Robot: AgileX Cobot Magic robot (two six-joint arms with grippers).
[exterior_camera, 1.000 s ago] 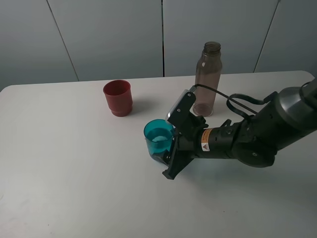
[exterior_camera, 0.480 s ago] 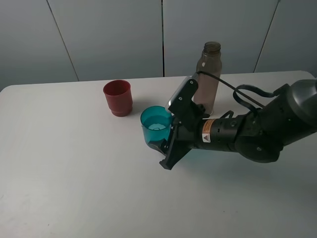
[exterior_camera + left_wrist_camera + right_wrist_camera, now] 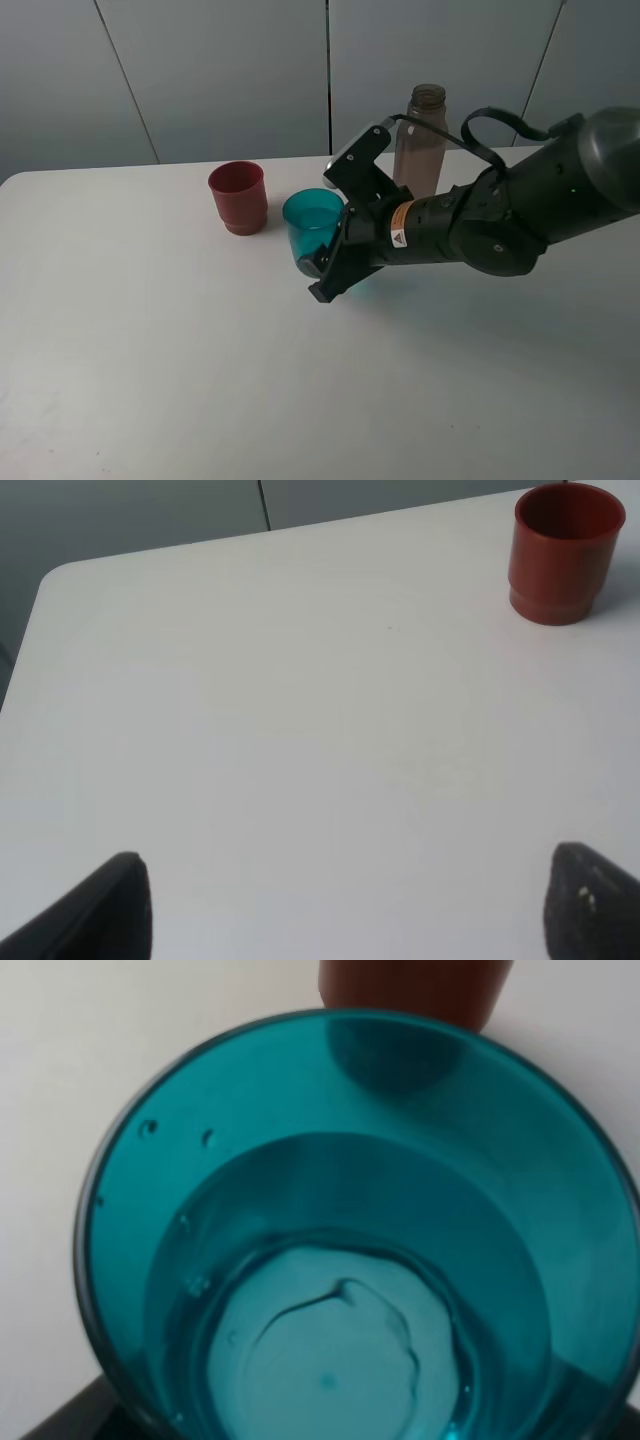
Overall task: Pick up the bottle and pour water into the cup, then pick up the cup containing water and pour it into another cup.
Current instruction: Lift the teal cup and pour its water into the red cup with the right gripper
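The translucent teal-blue plastic tumbler [image 3: 312, 215] is an even, unpatterned teal, and the water in it looks the same blue, paler at the bottom. Beside the tumbler, the opaque red-brown plastic cup [image 3: 238, 195] is plain brick red. Behind the tumbler, the tall translucent plastic bottle [image 3: 424, 125] is smoky grey-brown. The glossy black robot arm [image 3: 500, 215] at the tumbler bears a small orange-and-white label [image 3: 400, 238]. The smooth table [image 3: 150, 350] is plain white.

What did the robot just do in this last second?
The right arm's jaws, shut on the teal cup, carried it away from the camera, toward the red cup. The grip, the red cup and the bottle stayed as they were.
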